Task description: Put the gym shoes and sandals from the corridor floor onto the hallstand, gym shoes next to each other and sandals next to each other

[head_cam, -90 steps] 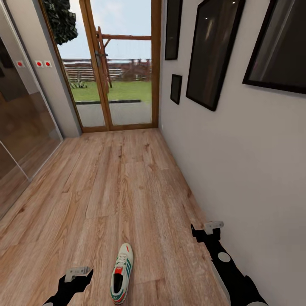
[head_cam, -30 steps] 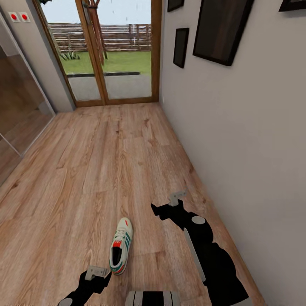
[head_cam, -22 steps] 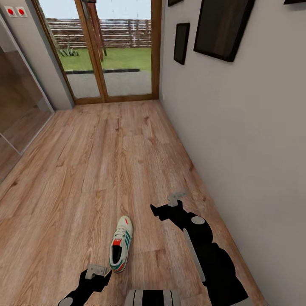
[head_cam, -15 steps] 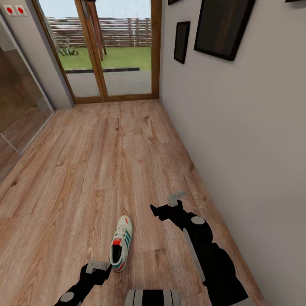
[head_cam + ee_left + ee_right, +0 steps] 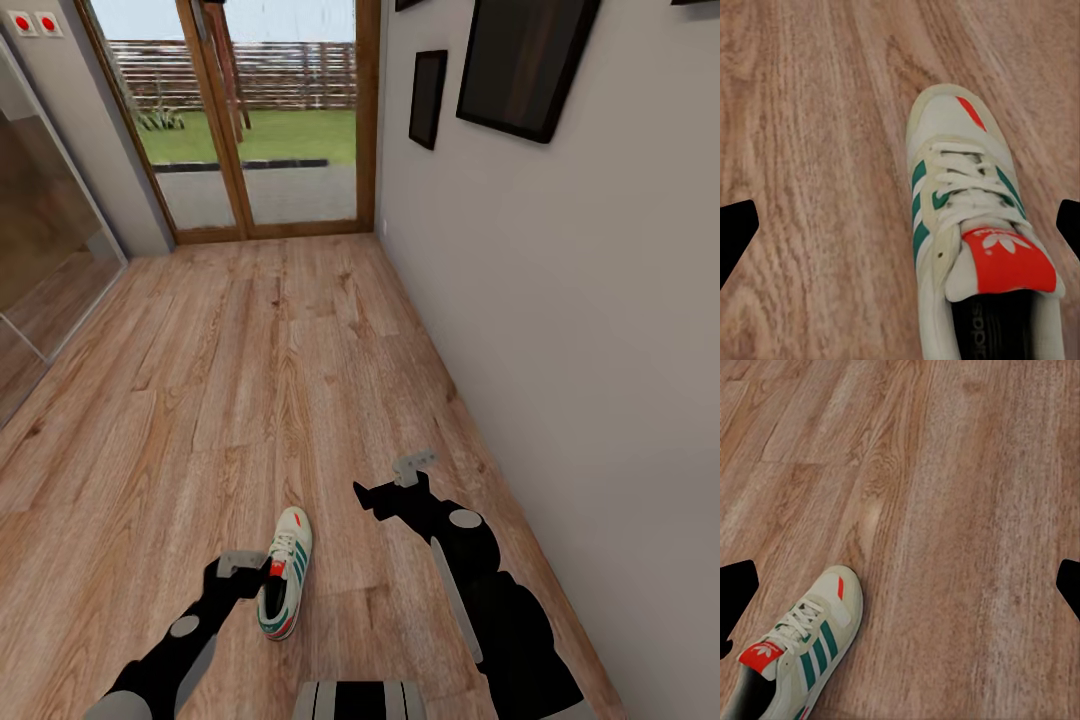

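Observation:
One gym shoe (image 5: pixel 283 582), white with green stripes and a red-orange tongue label, lies on the corridor floor (image 5: pixel 250 400) with its toe pointing away from me. My left gripper (image 5: pixel 245 574) is open and hovers just left of the shoe's tongue. In the left wrist view the gym shoe (image 5: pixel 971 225) sits between the wide-apart fingertips, nearer one side of the left gripper (image 5: pixel 900 232). My right gripper (image 5: pixel 385 492) is open and hangs to the right of the shoe, beyond its toe, and its camera sees the gym shoe (image 5: pixel 806 649) at a distance. The sandals and the hallstand are out of view.
A white wall (image 5: pixel 560 350) with dark framed pictures (image 5: pixel 520 60) runs close along the right. A wooden glass door (image 5: pixel 270 120) closes the far end. Glass panels (image 5: pixel 40 250) line the left. My base (image 5: pixel 360 700) shows at the bottom edge.
My left gripper has moved forward along the floor to beside the shoe's tongue. The right arm and the shoe have stayed put over the last second. Before that, the head camera tilted down.

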{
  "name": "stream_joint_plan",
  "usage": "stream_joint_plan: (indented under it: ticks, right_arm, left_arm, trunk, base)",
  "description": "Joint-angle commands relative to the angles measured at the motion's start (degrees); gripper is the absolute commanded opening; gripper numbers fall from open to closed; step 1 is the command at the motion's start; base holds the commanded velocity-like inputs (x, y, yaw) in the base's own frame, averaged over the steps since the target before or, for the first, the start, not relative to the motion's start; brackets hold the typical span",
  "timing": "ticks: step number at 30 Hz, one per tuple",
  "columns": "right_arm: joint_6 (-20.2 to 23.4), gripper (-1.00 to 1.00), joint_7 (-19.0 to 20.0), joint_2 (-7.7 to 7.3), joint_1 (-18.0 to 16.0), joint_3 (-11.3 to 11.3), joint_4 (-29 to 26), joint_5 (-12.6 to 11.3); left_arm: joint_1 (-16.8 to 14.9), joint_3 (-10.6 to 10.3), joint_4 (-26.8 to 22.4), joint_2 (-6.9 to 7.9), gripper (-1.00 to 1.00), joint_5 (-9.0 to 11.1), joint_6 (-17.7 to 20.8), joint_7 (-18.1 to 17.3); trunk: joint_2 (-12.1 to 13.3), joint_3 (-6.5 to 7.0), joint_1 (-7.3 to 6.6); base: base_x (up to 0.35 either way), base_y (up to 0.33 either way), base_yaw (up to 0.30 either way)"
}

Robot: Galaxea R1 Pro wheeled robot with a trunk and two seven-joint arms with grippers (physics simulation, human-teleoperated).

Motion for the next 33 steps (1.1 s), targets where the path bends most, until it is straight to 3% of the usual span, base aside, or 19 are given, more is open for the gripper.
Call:
stream_joint_plan:
  ticks: [1,17,33]
  right_arm:
    - [0.2,1.00,0.4,0.03,0.0,-0.1,-0.1,0.6]
    - [0.2,1.00,0.3,0.03,0.0,-0.2,-0.1,0.6]
    - [0.3,1.00,0.3,0.03,0.0,-0.3,-0.2,0.6]
  left_arm:
    - [-0.5,-0.1,0.0,-0.14,1.00,0.1,1.5,0.0]
    - [-0.4,0.3,0.3,-0.27,1.00,0.2,3.3,0.1]
    - [-0.2,0.3,0.4,-0.27,1.00,0.2,3.2,0.1]
  trunk:
    - [0.0,-0.04,-0.01]
    - [0.0,-0.03,-0.01]
    - [0.0,-0.05,0.04]
  base:
    - [0.000,0.000,0.000]
    - [0.000,0.000,-0.019]
    - [0.000,0.000,-0.234]
